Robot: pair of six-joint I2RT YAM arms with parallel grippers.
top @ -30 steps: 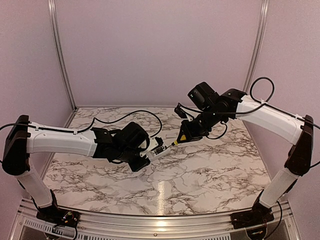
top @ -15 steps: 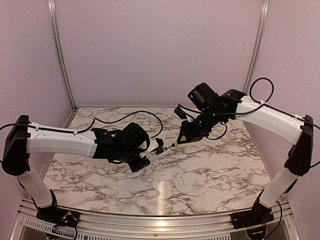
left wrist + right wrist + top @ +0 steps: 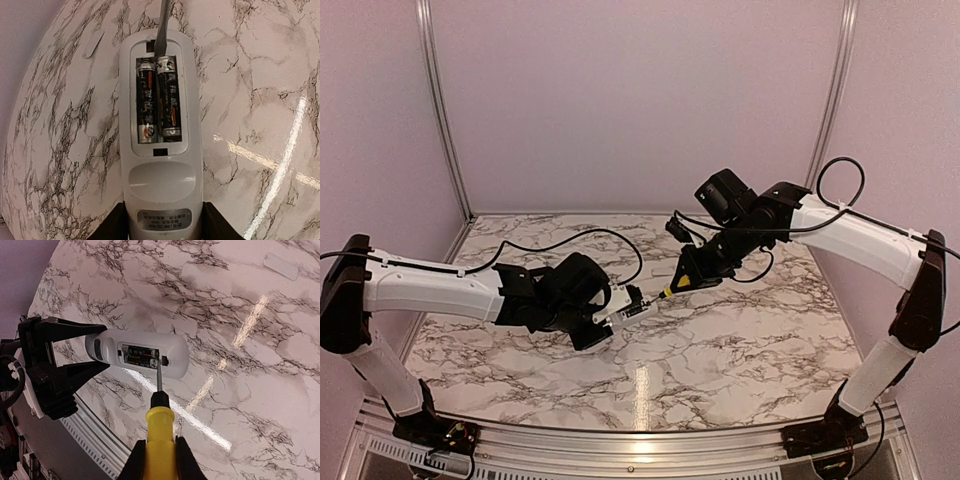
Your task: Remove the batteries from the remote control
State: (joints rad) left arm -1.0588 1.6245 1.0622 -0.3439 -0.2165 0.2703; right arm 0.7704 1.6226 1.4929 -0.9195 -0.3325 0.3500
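My left gripper [image 3: 161, 227] is shut on the white remote control [image 3: 160, 165] and holds it above the marble table, compartment face open. Two dark batteries [image 3: 157, 100] lie side by side in the recess. My right gripper [image 3: 159, 460] is shut on the yellow-handled screwdriver [image 3: 160, 432]. Its metal tip [image 3: 161, 35] rests at the far end of the right battery. In the top view the remote [image 3: 628, 305] sticks out of the left gripper [image 3: 605, 315] and the screwdriver [image 3: 682, 280] slants down to it from the right gripper [image 3: 705, 265]. The remote [image 3: 137, 354] also shows in the right wrist view.
The loose white battery cover [image 3: 92, 44] lies flat on the marble table [image 3: 740, 330], also seen in the right wrist view [image 3: 281, 266]. Purple walls enclose the table on three sides. A metal rail [image 3: 640, 440] runs along the near edge. Black cables trail behind both arms.
My left arm has shifted slightly with the remote. The right gripper and screwdriver have moved down a little, the tip staying at the compartment.
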